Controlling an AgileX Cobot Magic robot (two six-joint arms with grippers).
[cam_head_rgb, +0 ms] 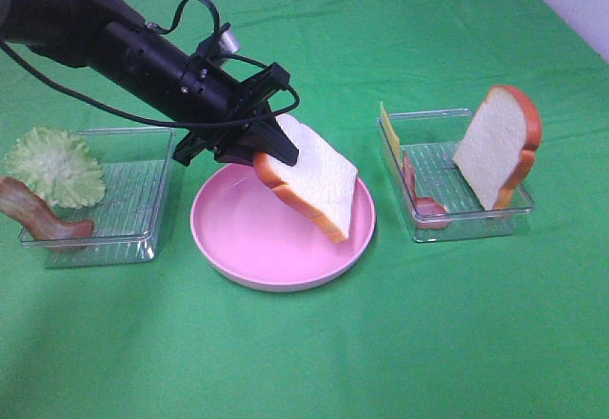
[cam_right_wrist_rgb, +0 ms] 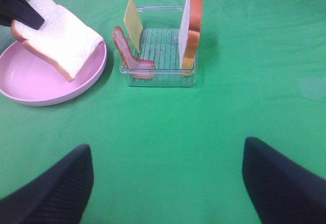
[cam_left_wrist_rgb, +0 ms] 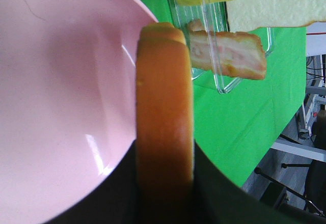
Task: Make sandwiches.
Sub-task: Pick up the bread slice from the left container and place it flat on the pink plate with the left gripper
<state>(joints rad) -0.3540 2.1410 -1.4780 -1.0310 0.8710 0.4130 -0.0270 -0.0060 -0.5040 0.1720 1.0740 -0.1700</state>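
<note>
Bread slice [cam_head_rgb: 314, 176] clamped in left gripper [cam_head_rgb: 273, 149], tilted over pink plate [cam_head_rgb: 243, 238]; right gripper [cam_right_wrist_rgb: 167, 145] spread wide apart.

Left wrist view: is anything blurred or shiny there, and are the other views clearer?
Left wrist view: the bread slice is close and soft, white glare streaks the pink plate. High view: sharp, soft shadows. Right wrist view: scene sharp, the open right hand dark and blurred.
</note>
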